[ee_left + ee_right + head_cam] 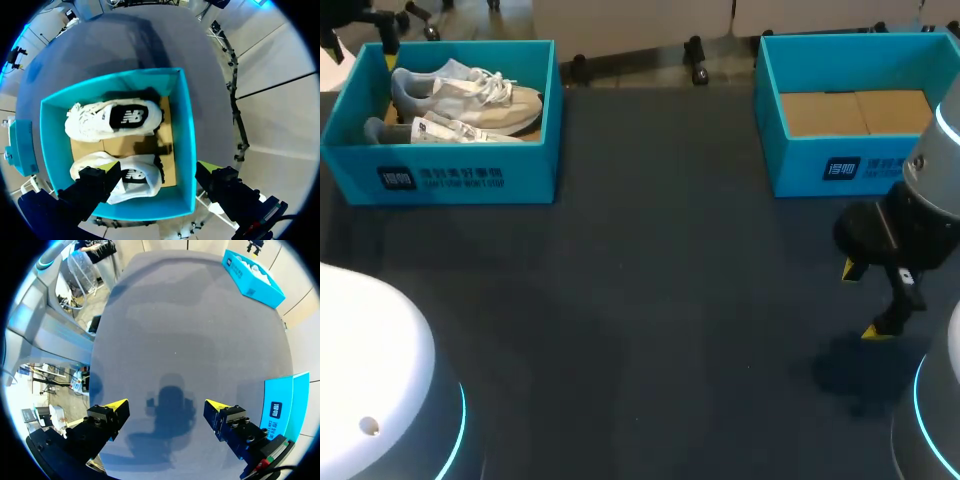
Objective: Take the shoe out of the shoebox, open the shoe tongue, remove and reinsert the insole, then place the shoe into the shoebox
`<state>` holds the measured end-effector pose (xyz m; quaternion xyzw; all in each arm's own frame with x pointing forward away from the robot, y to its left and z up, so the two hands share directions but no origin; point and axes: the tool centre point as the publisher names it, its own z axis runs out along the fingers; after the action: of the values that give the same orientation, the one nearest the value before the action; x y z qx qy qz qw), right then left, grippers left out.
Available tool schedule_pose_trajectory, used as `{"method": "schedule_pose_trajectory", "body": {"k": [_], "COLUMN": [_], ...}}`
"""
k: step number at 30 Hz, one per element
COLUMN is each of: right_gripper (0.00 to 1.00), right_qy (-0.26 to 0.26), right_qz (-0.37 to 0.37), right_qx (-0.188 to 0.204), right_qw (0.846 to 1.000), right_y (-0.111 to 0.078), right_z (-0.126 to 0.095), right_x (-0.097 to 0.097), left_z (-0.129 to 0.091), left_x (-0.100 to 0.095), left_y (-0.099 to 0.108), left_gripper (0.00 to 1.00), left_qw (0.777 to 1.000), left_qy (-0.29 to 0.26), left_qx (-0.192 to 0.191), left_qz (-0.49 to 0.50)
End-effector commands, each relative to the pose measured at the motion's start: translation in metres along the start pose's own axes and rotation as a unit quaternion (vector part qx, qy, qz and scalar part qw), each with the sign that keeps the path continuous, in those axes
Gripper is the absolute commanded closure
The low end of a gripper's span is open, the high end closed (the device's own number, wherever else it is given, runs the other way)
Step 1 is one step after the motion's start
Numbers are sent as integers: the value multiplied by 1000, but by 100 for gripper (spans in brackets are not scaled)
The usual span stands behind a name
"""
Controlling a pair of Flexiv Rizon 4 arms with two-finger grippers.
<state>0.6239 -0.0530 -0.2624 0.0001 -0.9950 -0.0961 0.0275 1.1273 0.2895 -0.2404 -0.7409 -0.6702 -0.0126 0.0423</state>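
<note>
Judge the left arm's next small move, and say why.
Probably shift the left gripper sideways to centre on the shoe under it: it is open above the shoebox, but one finger hangs outside the wall, so lowering now would likely straddle it.

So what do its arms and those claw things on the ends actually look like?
The left arm and right arm are smooth, rounded shells in white and grey, each ringed by thin glowing cyan bands. The left gripper and right gripper are blocky and black, each with two fingers capped by bright yellow wedge-shaped tips.
</note>
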Motion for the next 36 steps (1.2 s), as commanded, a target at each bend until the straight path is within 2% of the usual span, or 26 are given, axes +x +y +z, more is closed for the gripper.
{"method": "schedule_pose_trajectory", "body": {"k": [1, 4, 26, 36], "right_gripper": [0, 0, 0, 0], "right_qy": [-1, -1, -1, -1], "right_qz": [0, 0, 0, 0], "right_qx": [1, 1, 1, 1], "right_qw": [1000, 1000, 1000, 1000], "right_y": [0, 0, 0, 0], "right_z": [1, 1, 1, 1], "right_x": [0, 0, 0, 0], "left_z": [-5, -5, -5, -1], "left_x": [1, 1, 1, 8], "left_y": [-37, -51, -51, -78], "left_gripper": [0, 0, 0, 0], "left_qw": [1000, 1000, 1000, 999], "left_qy": [1, 7, 7, 9], "left_qx": [-30, -21, -21, -31], "left_qz": [2, 20, 20, 24]}}
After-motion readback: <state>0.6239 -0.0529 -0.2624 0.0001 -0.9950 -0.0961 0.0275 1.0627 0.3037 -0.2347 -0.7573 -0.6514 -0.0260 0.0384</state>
